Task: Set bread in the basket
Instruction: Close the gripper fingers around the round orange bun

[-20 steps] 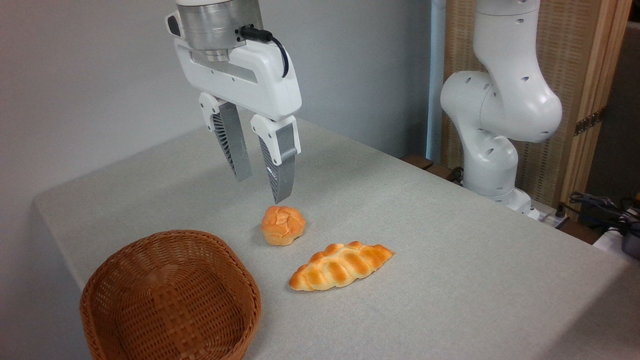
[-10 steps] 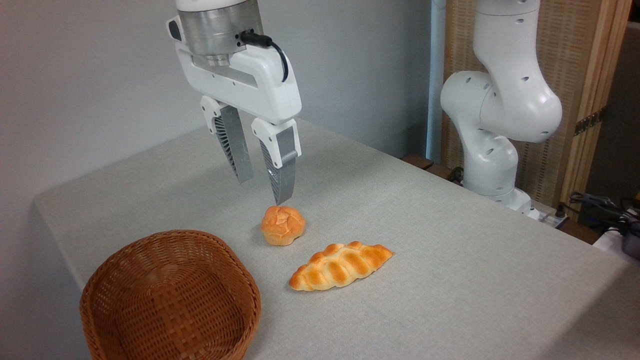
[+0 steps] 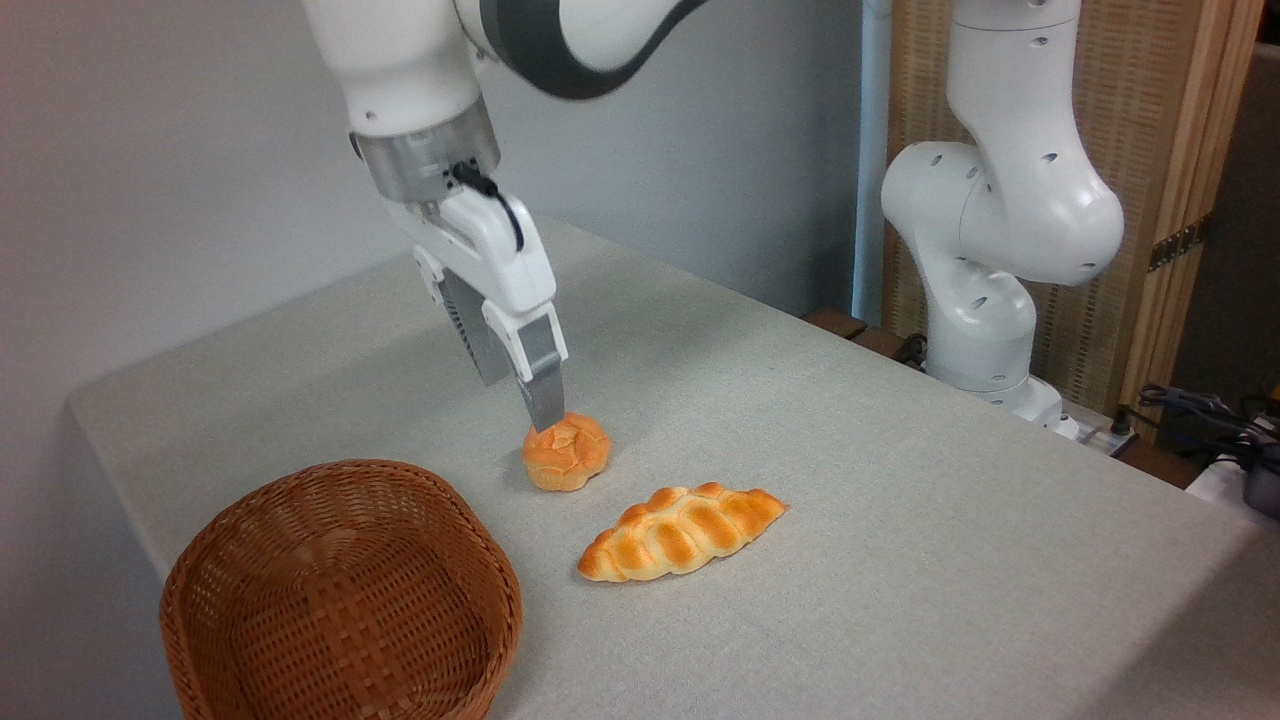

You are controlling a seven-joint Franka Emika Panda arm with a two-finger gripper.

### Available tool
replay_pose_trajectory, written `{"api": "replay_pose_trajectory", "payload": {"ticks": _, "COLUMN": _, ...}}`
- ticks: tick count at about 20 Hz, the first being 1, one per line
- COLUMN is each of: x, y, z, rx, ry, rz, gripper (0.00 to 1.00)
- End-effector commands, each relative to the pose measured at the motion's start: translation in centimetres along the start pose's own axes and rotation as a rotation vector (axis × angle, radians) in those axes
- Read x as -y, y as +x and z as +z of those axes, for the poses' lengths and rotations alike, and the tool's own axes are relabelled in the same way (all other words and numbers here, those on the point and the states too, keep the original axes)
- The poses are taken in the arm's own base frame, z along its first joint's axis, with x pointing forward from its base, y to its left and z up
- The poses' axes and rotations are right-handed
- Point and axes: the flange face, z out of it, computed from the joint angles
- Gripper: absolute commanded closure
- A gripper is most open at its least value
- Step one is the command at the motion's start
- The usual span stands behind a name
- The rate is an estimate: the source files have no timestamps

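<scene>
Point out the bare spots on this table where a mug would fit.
The widest bare patch is right of the loaf, out to the table edge near the arm's base. The back-left corner behind the gripper is also bare. It is crowded at front left, where the basket, bun and loaf sit close.

Single fixed camera, raised, off one corner of the grey cloth-covered table (image 3: 900, 560), looking down and diagonally across it toward the plain grey wall (image 3: 160, 150). Fairly close range: the round brown woven wicker basket (image 3: 340, 595) is cropped by the bottom edge, and the white robot arm (image 3: 1000, 220) is cut off at the top edge (base at far right, by the pale slatted wooden screen (image 3: 1150, 120)). Table's near and right edges fall outside frame. No second view to share anything with.
</scene>
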Motion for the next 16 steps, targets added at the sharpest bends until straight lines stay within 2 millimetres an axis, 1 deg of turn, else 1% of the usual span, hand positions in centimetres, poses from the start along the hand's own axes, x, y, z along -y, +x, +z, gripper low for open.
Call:
{"api": "replay_pose_trajectory", "payload": {"ticks": 1, "x": -3.8, "y": -0.3, "z": 3.6, "rx": -0.03, "ry": 0.018, "rz": 0.044, "gripper": 0.0}}
{"api": "replay_pose_trajectory", "payload": {"ticks": 2, "x": -4.6, "y": -0.1, "z": 4.8, "rx": -0.05, "ry": 0.011, "rz": 0.048, "gripper": 0.0}}
{"api": "replay_pose_trajectory", "payload": {"ticks": 4, "x": -5.5, "y": 0.5, "z": 6.3, "rx": -0.103, "ry": -0.005, "rz": 0.042, "gripper": 0.0}}
{"api": "replay_pose_trajectory", "payload": {"ticks": 7, "x": -5.7, "y": 1.1, "z": 7.1, "rx": -0.157, "ry": -0.065, "rz": 0.003, "gripper": 0.0}}
{"api": "replay_pose_trajectory", "payload": {"ticks": 9, "x": -5.8, "y": 0.9, "z": 8.1, "rx": -0.148, "ry": -0.09, "rz": -0.003, "gripper": 0.0}}
{"api": "replay_pose_trajectory", "payload": {"ticks": 12, "x": -5.7, "y": 0.8, "z": 8.2, "rx": -0.133, "ry": -0.073, "rz": 0.019, "gripper": 0.0}}
{"api": "replay_pose_trajectory", "payload": {"ticks": 14, "x": -5.6, "y": 0.5, "z": 7.8, "rx": -0.105, "ry": -0.028, "rz": 0.043, "gripper": 0.0}}
{"api": "replay_pose_trajectory", "payload": {"ticks": 16, "x": -5.6, "y": 0.4, "z": 8.0, "rx": -0.093, "ry": -0.028, "rz": 0.043, "gripper": 0.0}}
